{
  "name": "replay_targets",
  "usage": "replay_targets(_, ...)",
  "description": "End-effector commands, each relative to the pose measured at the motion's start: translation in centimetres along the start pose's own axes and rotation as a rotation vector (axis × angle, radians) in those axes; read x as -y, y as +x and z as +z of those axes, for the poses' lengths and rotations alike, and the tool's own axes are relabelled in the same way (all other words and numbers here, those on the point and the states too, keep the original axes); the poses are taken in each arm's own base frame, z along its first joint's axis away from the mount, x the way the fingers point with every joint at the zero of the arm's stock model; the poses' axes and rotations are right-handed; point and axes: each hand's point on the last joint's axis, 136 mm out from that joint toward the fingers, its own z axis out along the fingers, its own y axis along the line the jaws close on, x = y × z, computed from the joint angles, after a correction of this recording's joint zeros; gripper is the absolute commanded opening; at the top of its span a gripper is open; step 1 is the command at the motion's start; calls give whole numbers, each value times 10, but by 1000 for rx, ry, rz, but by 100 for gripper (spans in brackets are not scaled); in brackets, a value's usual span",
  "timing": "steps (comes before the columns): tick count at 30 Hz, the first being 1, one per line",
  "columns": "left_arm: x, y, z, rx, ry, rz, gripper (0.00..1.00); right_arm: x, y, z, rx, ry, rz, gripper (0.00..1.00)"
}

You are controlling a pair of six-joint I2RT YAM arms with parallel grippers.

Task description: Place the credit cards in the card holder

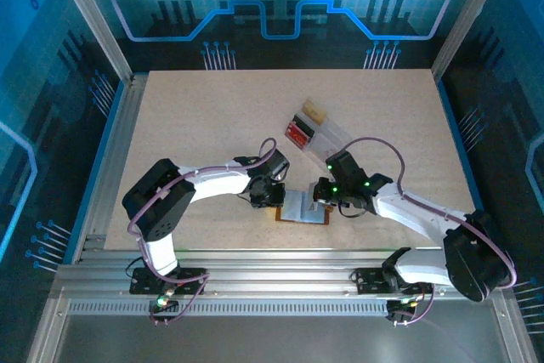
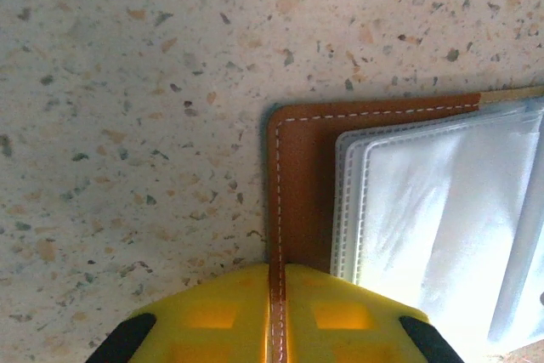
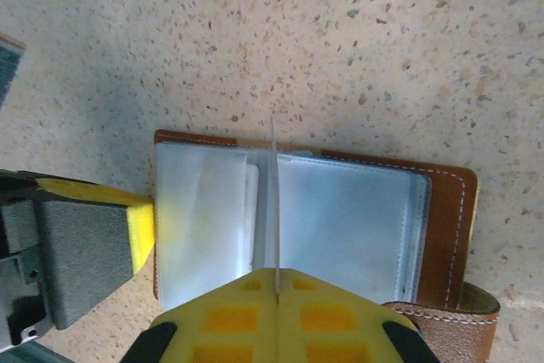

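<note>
Card holder (image 1: 301,209): lies open and face up on the counter (image 1: 195,116), pale pockets (image 3: 348,218) upward, between my two grippers.

Findings, risk:
- Both my grippers are occupied and neither carries a card. In my judgement, freeing either one to fetch a card would let the holder shift or the raised leaf drop back over its pocket.
- The clear leaf (image 3: 275,197) is thin. A pull upward or sideways could slip it from the grip, crease it, or strain its stitched seam.
- If my arms draw apart, the holder could lift off or skid across the counter.

Findings, position:
- My left gripper (image 2: 278,295) is clamped narrow on the holder's brown leather edge, the stitched rim running straight between its yellow pads, pinning that side.
- My right gripper (image 3: 277,291) is closed on the clear leaf, holding it upright at the middle of the open holder.
- The clear tray (image 1: 333,140), with a red card (image 1: 297,132) and a tan card (image 1: 313,110), sits near, on the far side of the holder.
</note>
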Motion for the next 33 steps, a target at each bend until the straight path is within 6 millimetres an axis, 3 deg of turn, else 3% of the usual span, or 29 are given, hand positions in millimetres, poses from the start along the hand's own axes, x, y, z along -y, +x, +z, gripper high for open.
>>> replay_targets(1,-20,18,15,-50,-58,-8,12,-9,-3,-4,44,-98,30,0)
replay_targets(11,-24,22,18,-58,-63,-16,11,-10,-12,0,80,-218,88,0)
replay_targets(33,-23,25,23,-74,-53,-24,11,-2,-10,14,48,-180,80,0)
